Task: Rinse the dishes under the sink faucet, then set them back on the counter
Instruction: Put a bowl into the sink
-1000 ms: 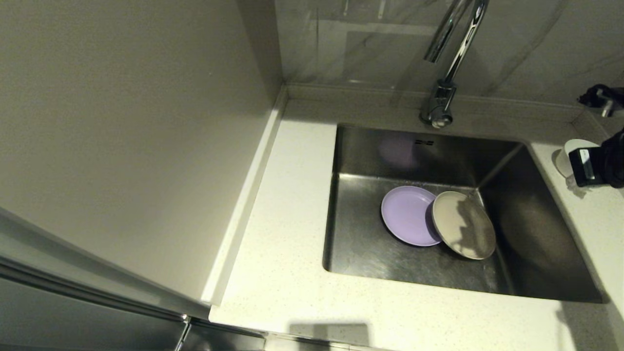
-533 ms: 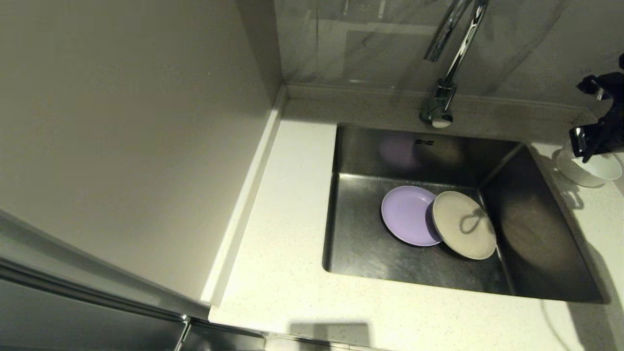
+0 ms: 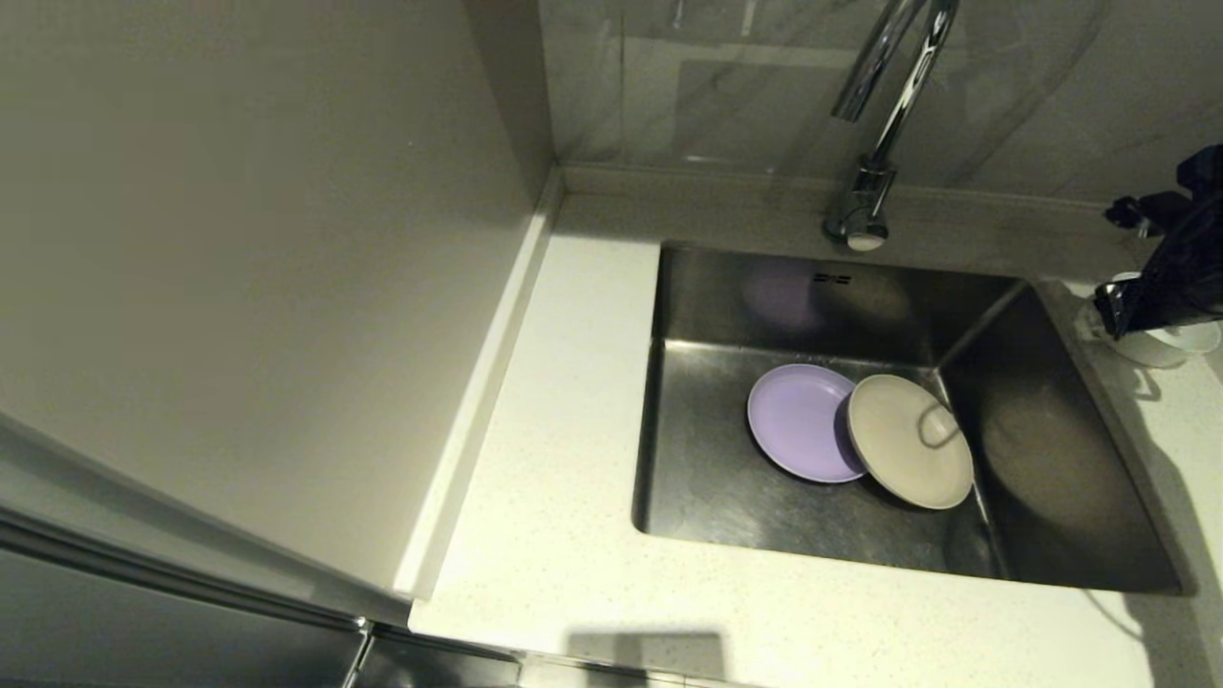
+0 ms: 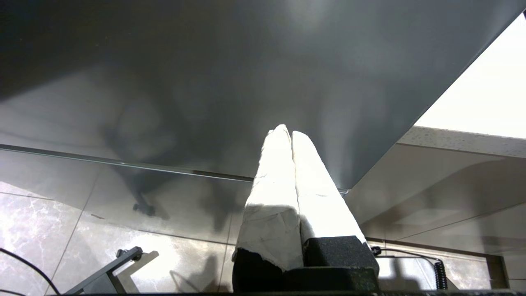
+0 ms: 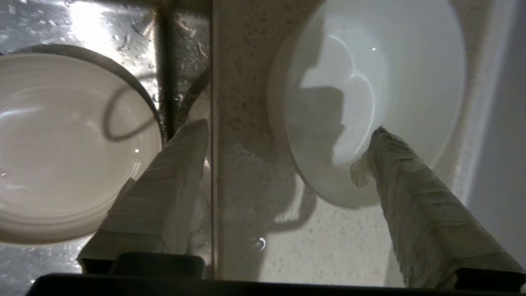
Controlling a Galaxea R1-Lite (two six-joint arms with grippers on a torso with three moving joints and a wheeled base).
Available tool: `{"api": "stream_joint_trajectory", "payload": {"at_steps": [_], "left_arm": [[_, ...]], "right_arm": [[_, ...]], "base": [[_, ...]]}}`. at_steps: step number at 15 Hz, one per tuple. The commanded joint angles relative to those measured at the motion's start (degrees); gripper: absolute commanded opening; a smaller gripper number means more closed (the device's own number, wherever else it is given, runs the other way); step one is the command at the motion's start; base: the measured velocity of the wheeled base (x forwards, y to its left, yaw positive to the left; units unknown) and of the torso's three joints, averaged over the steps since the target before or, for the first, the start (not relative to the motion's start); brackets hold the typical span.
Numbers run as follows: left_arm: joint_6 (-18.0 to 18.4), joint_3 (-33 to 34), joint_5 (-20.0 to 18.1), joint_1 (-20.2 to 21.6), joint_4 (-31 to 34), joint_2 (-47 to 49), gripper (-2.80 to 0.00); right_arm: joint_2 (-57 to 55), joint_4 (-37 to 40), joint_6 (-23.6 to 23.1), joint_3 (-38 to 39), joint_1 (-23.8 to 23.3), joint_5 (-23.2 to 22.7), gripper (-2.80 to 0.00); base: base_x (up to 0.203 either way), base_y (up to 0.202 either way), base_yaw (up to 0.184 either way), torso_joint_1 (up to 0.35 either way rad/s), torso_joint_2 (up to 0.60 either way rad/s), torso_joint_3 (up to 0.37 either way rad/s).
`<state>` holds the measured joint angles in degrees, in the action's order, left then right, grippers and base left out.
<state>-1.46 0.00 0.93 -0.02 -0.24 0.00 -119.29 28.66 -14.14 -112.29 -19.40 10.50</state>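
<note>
The lilac plate [image 3: 801, 422] and the cream-beige plate [image 3: 910, 440] lie side by side on the floor of the steel sink [image 3: 1051, 468], the beige one overlapping the lilac one's edge. The chrome faucet [image 3: 884, 105] rises behind the basin. The white bowl [image 3: 1170, 346] sits upright on the counter [image 3: 573, 535] right of the sink. My right gripper [image 3: 1118, 311] hangs just over it and hides part of it. In the right wrist view this gripper [image 5: 289, 127] is open: one fingertip is over the bowl [image 5: 370, 82], the other by the sink edge above the beige plate [image 5: 61, 144]. My left gripper [image 4: 287, 131] is shut, parked low.
A tall grey wall panel [image 3: 258, 239] borders the counter on the left. A low raised rim [image 3: 726, 182] runs along the back wall. The counter strip right of the sink is narrow and ends at a wall.
The bowl went from tilted in my right gripper to resting flat on the right counter. The gripper has turned and now hangs open just above it. The plates have not moved.
</note>
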Motion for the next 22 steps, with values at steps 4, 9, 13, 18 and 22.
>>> {"api": "stream_joint_trajectory", "payload": {"at_steps": [4,9,13,18,22], "left_arm": [[-0.03,0.00,0.03,0.02,-0.02,-0.18,-2.80],[-0.03,0.00,0.03,0.02,-0.02,-0.18,-2.80],[-0.03,0.00,0.03,0.02,-0.02,-0.18,-2.80],[-0.03,0.00,0.03,0.02,-0.02,-0.18,-2.80],[-0.03,0.00,0.03,0.02,-0.02,-0.18,-2.80]], "right_arm": [[-3.72,-3.90,-1.17,-0.47,-0.03,-0.04,0.00],[-3.99,-5.20,-1.71,-0.47,-0.03,-0.68,-2.80],[-3.76,-5.28,-1.77,-0.47,-0.03,-0.83,-2.80],[-2.98,-10.68,-1.85,-0.47,0.22,-0.92,-2.80],[0.71,-10.70,-2.20,2.37,2.06,-4.60,-2.80]], "base": [[0.000,0.000,0.000,0.000,0.00,0.000],[0.000,0.000,0.000,0.000,0.00,0.000],[0.000,0.000,0.000,0.000,0.00,0.000],[0.000,0.000,0.000,0.000,0.00,0.000],[0.000,0.000,0.000,0.000,0.00,0.000]]}}
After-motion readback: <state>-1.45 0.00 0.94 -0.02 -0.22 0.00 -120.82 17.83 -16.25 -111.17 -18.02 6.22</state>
